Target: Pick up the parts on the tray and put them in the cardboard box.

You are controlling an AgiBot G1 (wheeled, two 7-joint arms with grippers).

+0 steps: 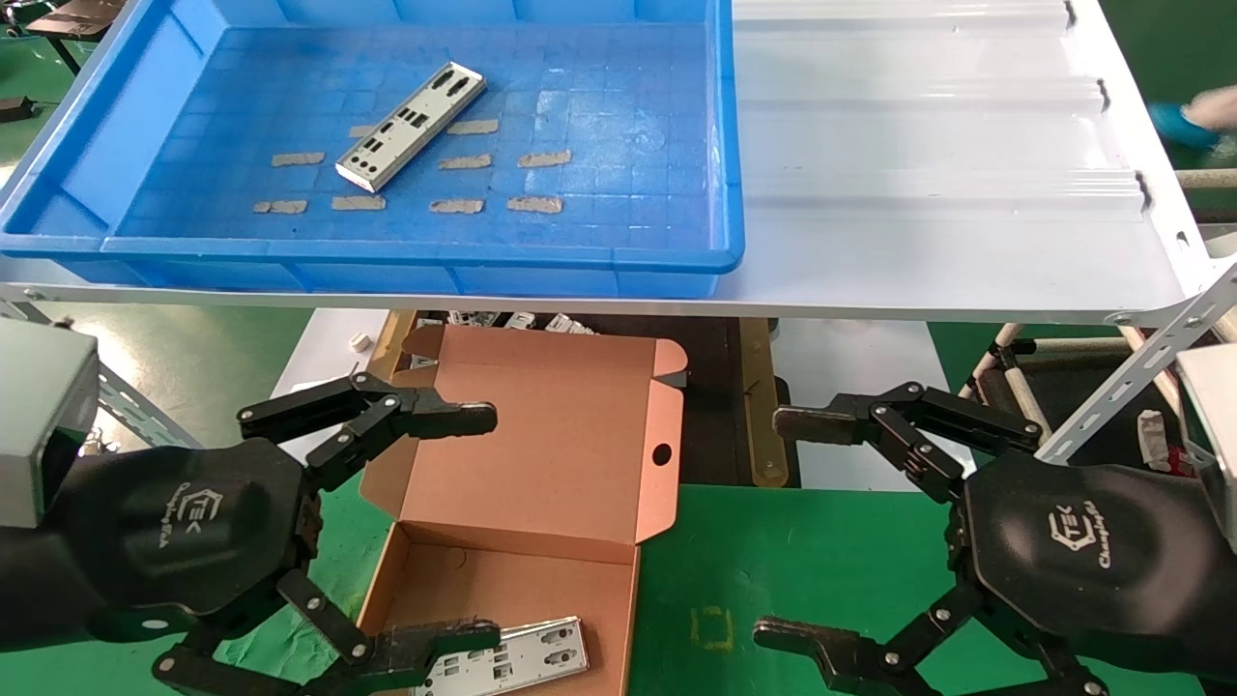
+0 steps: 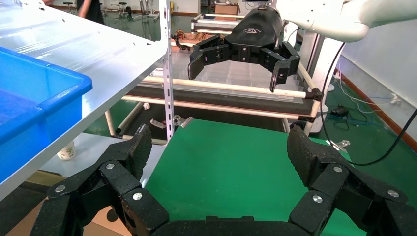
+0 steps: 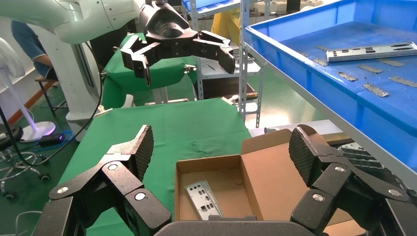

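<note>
Green surface (image 1: 831,541) below, white corrugated shelf (image 1: 928,193) above, carrying the blue tray (image 1: 406,253). On the tray floor among tan tape strips (image 1: 298,159), one silver part (image 1: 411,125), long axis diagonal, near end toward the robot's left, far end toward its right. Second part (image 1: 517,657) flat in the open cardboard box (image 1: 541,454), long axis roughly crosswise. Left tool (image 1: 474,527) spread wide over the box, holding nothing. Right tool (image 1: 788,527) likewise spread and unladen, over the green surface beside the box.

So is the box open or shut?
Open. The box has its lid standing up behind it, and one silver part lies inside on its floor.
</note>
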